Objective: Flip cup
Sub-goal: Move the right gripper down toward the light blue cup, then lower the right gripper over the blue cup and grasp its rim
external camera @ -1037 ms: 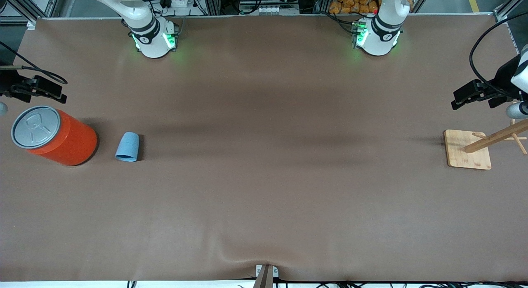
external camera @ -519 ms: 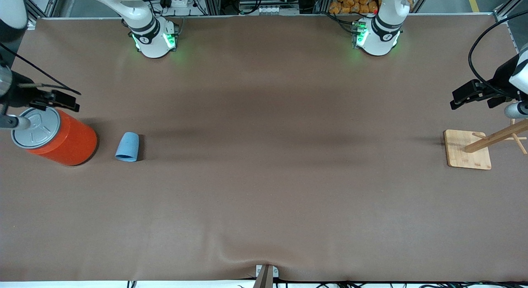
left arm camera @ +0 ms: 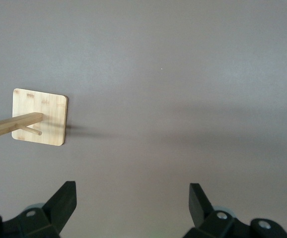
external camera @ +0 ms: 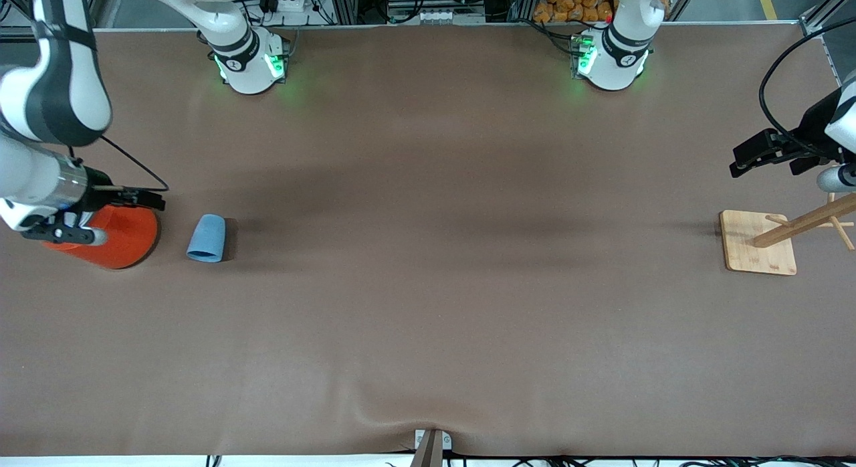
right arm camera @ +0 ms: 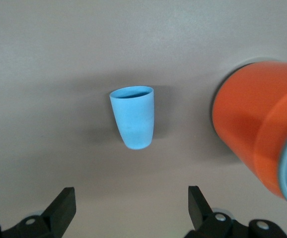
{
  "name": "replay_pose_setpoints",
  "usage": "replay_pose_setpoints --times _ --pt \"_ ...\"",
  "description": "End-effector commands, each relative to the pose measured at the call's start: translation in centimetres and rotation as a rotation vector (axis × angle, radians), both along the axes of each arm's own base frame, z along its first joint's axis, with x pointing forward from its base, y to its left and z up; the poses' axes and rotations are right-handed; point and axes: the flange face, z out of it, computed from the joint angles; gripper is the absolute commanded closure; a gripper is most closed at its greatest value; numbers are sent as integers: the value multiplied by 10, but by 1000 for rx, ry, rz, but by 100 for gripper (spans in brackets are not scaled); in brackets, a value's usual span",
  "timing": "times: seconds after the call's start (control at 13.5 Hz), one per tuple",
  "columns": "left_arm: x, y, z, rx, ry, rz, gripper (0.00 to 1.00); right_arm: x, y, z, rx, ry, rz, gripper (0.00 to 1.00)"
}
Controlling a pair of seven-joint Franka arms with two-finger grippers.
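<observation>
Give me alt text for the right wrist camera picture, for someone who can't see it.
A small light-blue cup lies on its side on the brown table, beside a big orange can. The right gripper hangs above them, fingers open, touching nothing.

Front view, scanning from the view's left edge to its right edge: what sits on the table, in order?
Orange can → cup → wooden rack.
</observation>
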Motion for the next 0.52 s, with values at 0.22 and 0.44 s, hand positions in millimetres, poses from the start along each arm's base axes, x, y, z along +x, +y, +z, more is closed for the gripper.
replay_pose_setpoints --times 0.22,0.44 --pt "0 0 3 -17 9 -1 0 17 18 -73 -9 -3 79 0" --pt "0 0 2 -17 10 -2 0 25 9 -111 12 -17 204 0"
